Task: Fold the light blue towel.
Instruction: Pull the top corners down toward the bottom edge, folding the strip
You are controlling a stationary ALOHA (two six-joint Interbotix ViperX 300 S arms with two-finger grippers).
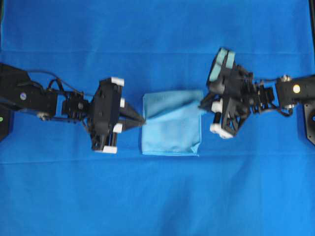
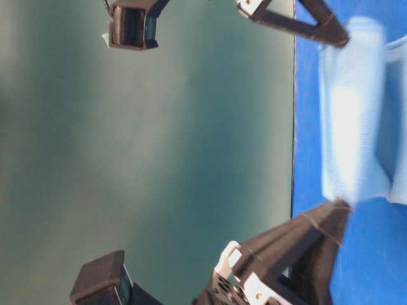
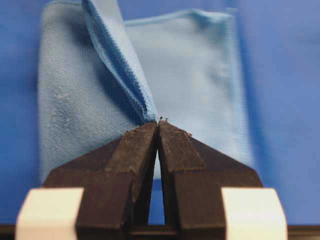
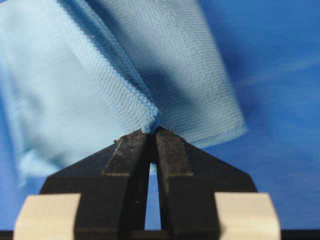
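A bench (image 1: 157,196) is showing a deep blue covering (image 1: 147,39) that is stretching across the whole surface, with a faint crease running side to side toward the 12 o'clock edge. A light blue towel (image 1: 170,132) is lying on the covering at the middle, doubled over. Its 6 o'clock part is resting flat, while its corners at 3 and 9 o'clock are lifting off the covering. At table level the towel is sagging between those two raised corners.
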